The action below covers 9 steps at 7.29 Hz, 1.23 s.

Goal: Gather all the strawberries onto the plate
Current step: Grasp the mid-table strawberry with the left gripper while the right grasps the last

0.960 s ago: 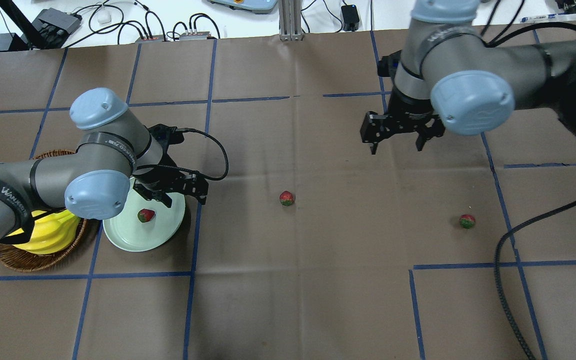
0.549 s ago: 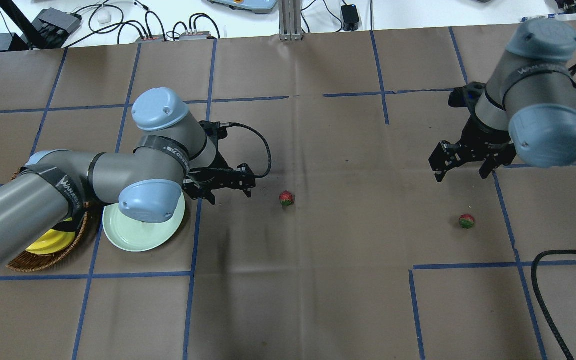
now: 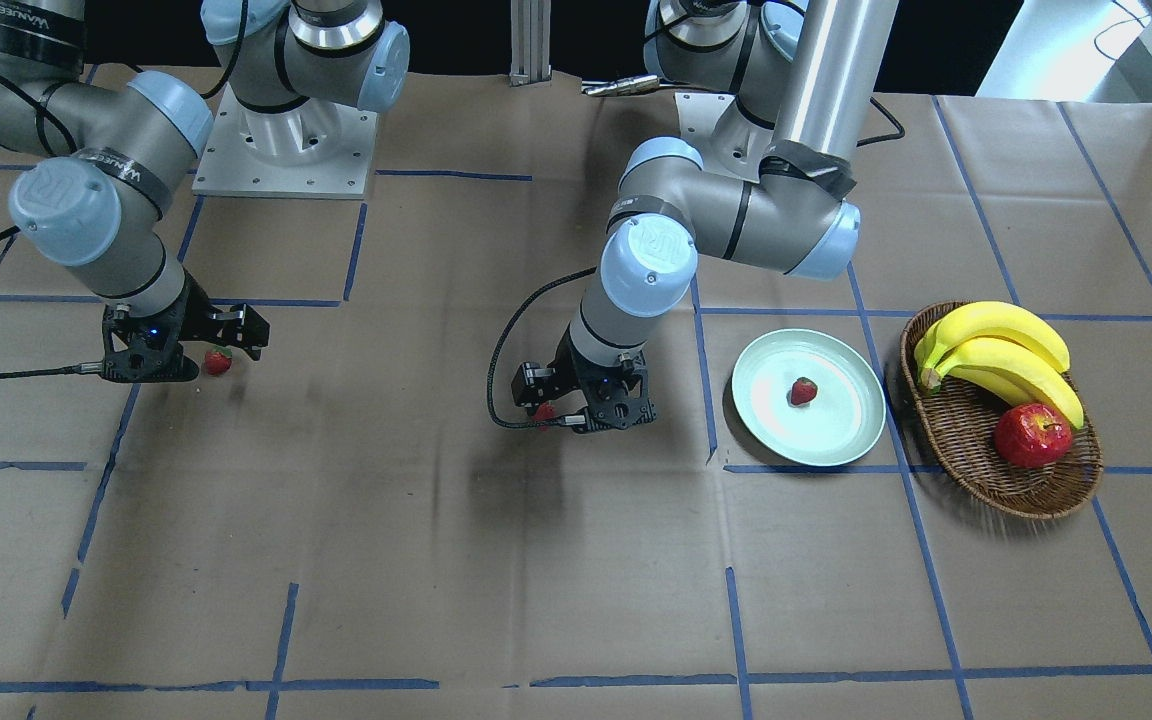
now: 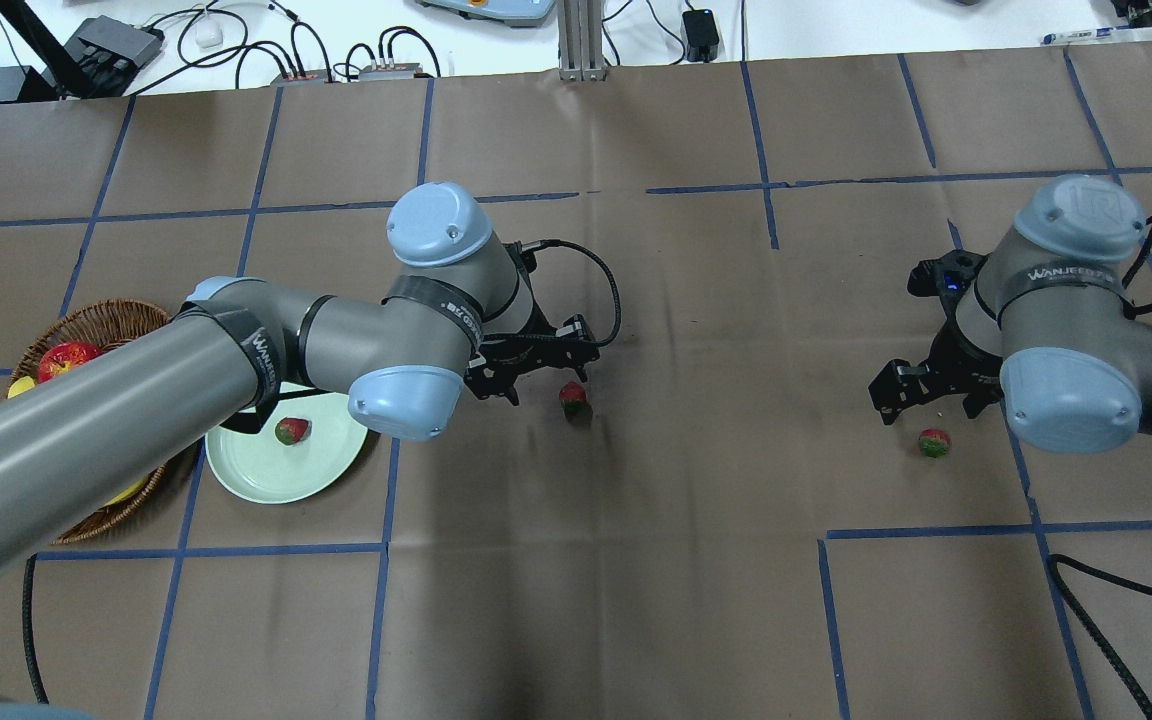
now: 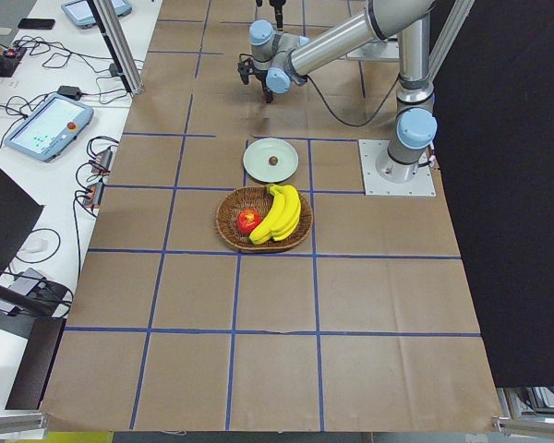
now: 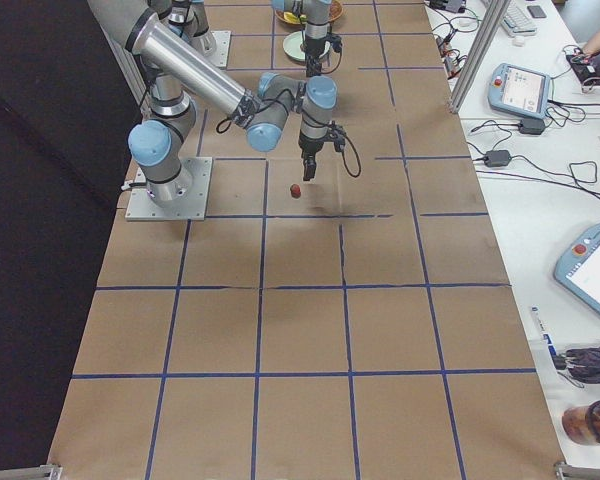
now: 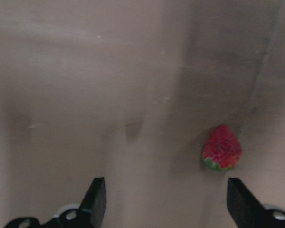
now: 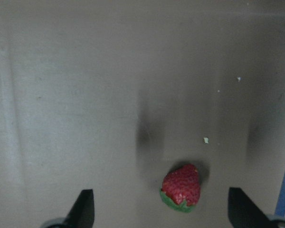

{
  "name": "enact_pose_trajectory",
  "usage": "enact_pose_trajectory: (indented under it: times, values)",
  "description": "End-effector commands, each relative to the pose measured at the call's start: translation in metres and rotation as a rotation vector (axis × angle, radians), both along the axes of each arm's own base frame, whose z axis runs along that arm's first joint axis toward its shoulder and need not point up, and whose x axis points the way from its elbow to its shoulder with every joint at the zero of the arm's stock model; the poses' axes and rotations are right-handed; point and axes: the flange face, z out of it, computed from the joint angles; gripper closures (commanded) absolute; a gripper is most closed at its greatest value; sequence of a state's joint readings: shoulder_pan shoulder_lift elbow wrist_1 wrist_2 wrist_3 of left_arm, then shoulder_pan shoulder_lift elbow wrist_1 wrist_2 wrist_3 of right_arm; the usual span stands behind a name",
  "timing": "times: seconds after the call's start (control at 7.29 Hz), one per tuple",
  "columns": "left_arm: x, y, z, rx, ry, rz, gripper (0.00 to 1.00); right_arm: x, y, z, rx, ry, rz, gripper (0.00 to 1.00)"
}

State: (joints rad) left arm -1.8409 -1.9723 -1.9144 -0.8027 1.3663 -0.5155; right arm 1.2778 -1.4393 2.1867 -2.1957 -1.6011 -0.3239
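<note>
One strawberry [image 4: 291,431] lies on the pale green plate [image 4: 266,482], also in the front view [image 3: 803,390]. A second strawberry [image 4: 573,397] lies on the paper mid-table. My left gripper [image 4: 548,383] is open, low, just beside it; in the left wrist view the strawberry [image 7: 222,148] lies ahead of the right-hand finger [image 7: 240,202]. A third strawberry [image 4: 934,442] lies at the right. My right gripper [image 4: 928,408] is open just above it; in the right wrist view this strawberry [image 8: 181,187] lies between the fingers, slightly ahead.
A brown wicker basket [image 3: 1026,500] with bananas [image 3: 1001,345] and a red apple [image 3: 1033,435] stands right beside the plate [image 3: 836,435]. A black cable [image 4: 1086,580] trails over the table at the right.
My left arm has swung right from over the plate to the middle strawberry, uncovering the plate. My right arm has moved right and nearer, down over the right strawberry. Both grippers stay open.
</note>
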Motion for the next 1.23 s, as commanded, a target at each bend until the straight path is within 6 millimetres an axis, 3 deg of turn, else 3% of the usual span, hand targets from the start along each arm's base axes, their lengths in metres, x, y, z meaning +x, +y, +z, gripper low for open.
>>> enact_pose_trajectory:
  times: [0.0,0.14,0.27,0.55,0.69,0.82,0.96,1.1]
  values:
    - [-0.005,-0.006,-0.011,-0.033,0.002,0.015,0.11,-0.013,0.002,-0.024,0.046,-0.013,-0.038,0.01]
    - [-0.006,-0.006,-0.011,-0.03,0.004,0.017,0.1,-0.013,0.003,-0.025,0.051,-0.011,-0.039,0.11]
    - [-0.007,-0.004,-0.015,-0.017,0.009,0.028,0.09,-0.012,0.004,-0.025,0.059,-0.012,-0.039,0.27]
    - [-0.01,-0.003,-0.023,0.0,0.009,0.023,0.15,-0.019,0.004,-0.024,0.073,0.049,-0.028,0.78]
    - [-0.012,-0.001,-0.025,0.012,0.008,0.02,0.15,-0.019,0.004,-0.023,0.07,0.048,-0.029,0.88]
    - [-0.013,0.0,-0.025,0.014,0.008,0.019,0.38,-0.019,0.004,-0.022,0.068,0.047,-0.029,0.92]
    - [-0.015,0.001,-0.025,0.026,0.028,0.017,0.78,-0.019,0.003,-0.02,0.061,0.048,-0.029,0.96]
    - [-0.015,0.001,-0.026,0.028,0.027,0.017,0.95,-0.022,-0.008,-0.003,0.025,0.062,-0.029,0.96]
